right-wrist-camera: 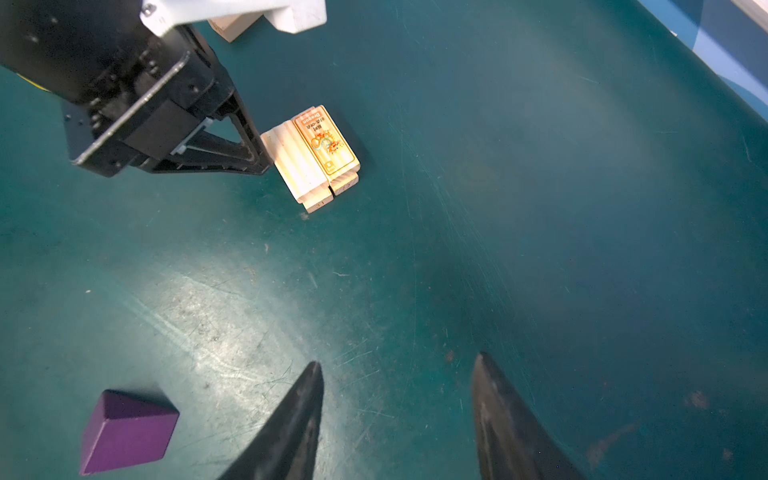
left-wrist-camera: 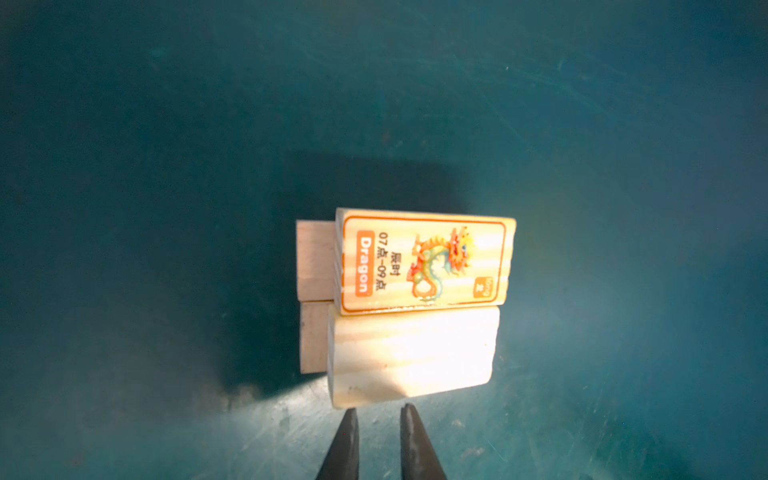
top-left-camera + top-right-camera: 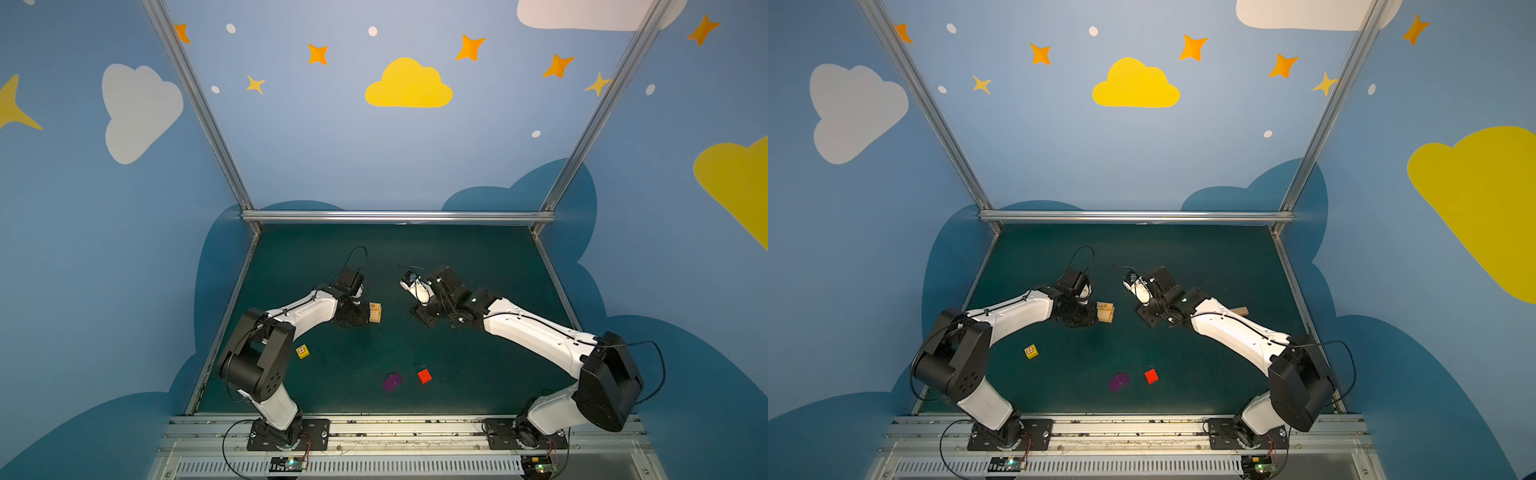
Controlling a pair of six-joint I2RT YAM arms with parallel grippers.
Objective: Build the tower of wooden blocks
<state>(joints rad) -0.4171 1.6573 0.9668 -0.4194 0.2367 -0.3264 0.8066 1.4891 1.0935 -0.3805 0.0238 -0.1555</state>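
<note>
Closest to the left wrist camera, the left fingers (image 2: 352, 432) are drawn nearly together with nothing between them, their tips just short of the tower (image 2: 399, 299). So far the tower is two layers of pale planks lying flat on the green surface (image 2: 166, 124). A dragon plank (image 2: 424, 262) with orange print lies beside a plain plank (image 2: 411, 353) on top. The ends of two lower planks (image 2: 316, 259) poke out from under them on one side. Only this view lets the word "Dragon" be read.

From the right wrist camera, the right fingers (image 1: 303, 411) stand wide apart and empty, well away from the tower (image 1: 311, 166). This view alone shows the left fingers (image 1: 257, 160) from the side, at the edge of the plain plank (image 1: 293, 160); whether they touch it I cannot tell. A purple cube (image 1: 124, 432) sits near the right fingers. The corner of a pale block (image 1: 230, 27) peeks out behind the left arm (image 1: 104, 83).

In both top views the tower (image 3: 375, 312) (image 3: 1105, 312) lies mid-frame, just right of the left arm's black end. The right arm (image 3: 532, 332) reaches in from the right, apart from it. Lower in the frame, a yellow cube (image 3: 302, 351), the purple cube (image 3: 392, 382) and a red cube (image 3: 424, 376) sit apart from each other and from the tower. In a top view a loose plank (image 3: 1239, 311) shows right of centre behind the right arm, which covers that spot elsewhere. From up here, neither arm's fingers can be made out.
</note>
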